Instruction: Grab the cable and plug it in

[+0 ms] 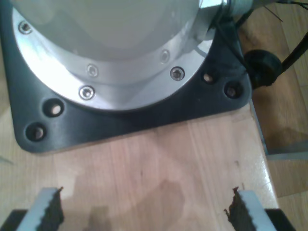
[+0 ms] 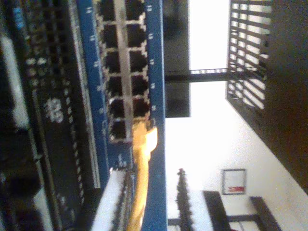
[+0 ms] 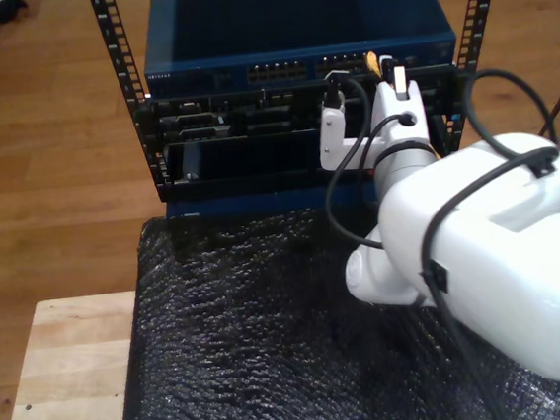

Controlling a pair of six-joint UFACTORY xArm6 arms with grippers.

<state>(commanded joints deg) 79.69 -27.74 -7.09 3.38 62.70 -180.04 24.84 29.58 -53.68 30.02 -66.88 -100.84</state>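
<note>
So my second gripper (image 2: 144,202) had its serrated pads pinched on the thin yellow-orange network cable (image 2: 141,168), with the cable running up between the fingers (image 2: 113,202) and its tip sitting right at a port in the bottom row of the blue network switch with its two rows of dark square sockets (image 2: 156,72). From the second wrist view I honestly couldn't tell whether the plug was fully seated or just touching the opening, it was too blurry there. In the exterior view the same white arm (image 3: 482,250) reached up to the front of that blue switch (image 3: 292,30) at the top of the black metal rack (image 3: 144,134), and a bit of yellow cable (image 3: 373,63) poked out just above the gripper (image 3: 387,81), toward the exterior view's right side of the port strip. A crinkly black plastic sheet (image 3: 253,342) covered the light wooden table (image 3: 67,369) in front of the rack. My first gripper (image 1: 144,211) was spread wide with nothing between its toothed pads (image 1: 50,211), hanging over bare light wood (image 1: 144,159) near a black square base plate (image 1: 120,120) carrying a round silver bolted flange (image 1: 96,82).
</note>
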